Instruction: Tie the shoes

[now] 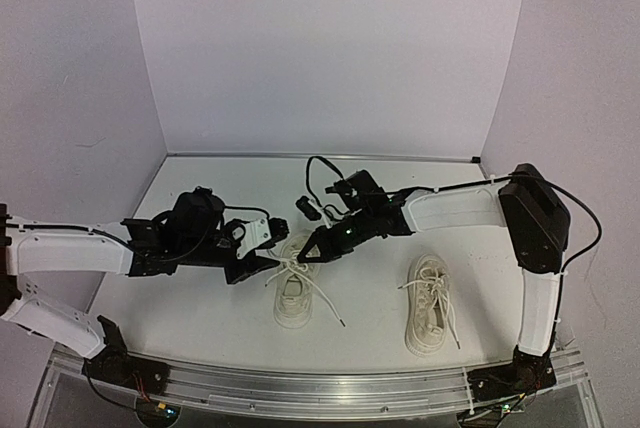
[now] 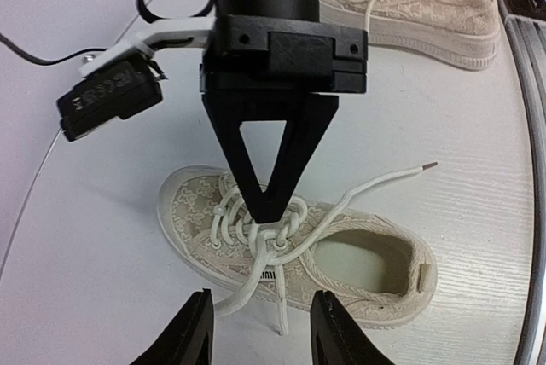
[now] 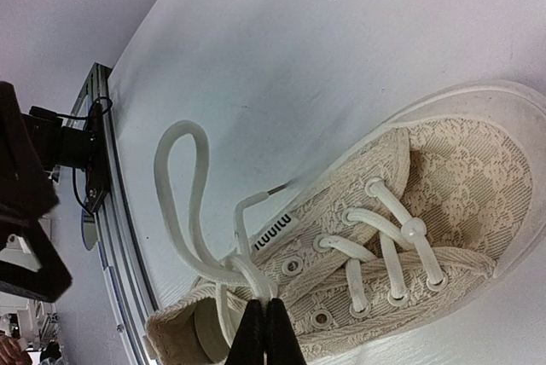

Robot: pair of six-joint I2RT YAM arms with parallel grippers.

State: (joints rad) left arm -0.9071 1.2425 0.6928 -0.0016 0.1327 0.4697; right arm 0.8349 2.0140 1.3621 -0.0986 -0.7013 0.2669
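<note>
— Which step is this?
— Mid-knot on the middle shoe, lying on the table between the arms; the right gripper is pinched tight on its lace by the tongue, a loop standing off the tips.
— And the left gripper?
— Jaws partly apart, gripping nothing; I judge it needs to close on the loose strand just ahead of it, then pull against the loop; the other shoe lies well apart, laces loose.
</note>
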